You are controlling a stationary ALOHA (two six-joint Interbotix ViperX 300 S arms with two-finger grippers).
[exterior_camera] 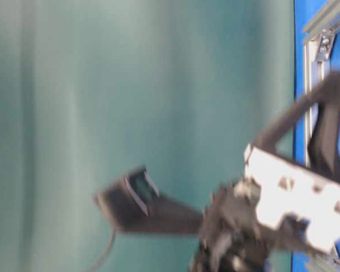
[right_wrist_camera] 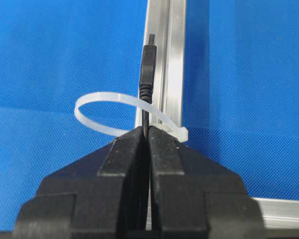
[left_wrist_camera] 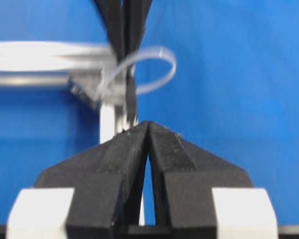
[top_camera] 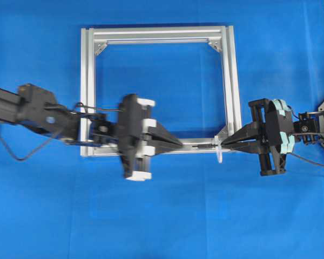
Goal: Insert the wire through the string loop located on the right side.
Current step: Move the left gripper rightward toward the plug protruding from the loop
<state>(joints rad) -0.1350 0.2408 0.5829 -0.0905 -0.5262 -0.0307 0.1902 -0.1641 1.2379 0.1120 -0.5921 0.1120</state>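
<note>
The wire [right_wrist_camera: 147, 69] is pinched in the right end effector [right_wrist_camera: 148, 130], its tip poking through the string loop [right_wrist_camera: 120, 113]. The left end effector [left_wrist_camera: 148, 127], pressed together and empty, should be opened, then closed on that tip beyond the loop.

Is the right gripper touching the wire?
Touching: in the right wrist view the right gripper is shut on the wire, whose plug pokes through the string loop.

The left gripper [top_camera: 179, 144] is extended toward 3 o'clock in the overhead view, jaws pressed together, seemingly empty though blurred. The right gripper [top_camera: 222, 142] is pointed toward 9 o'clock, jaws clamped on the wire [right_wrist_camera: 146, 74].
</note>
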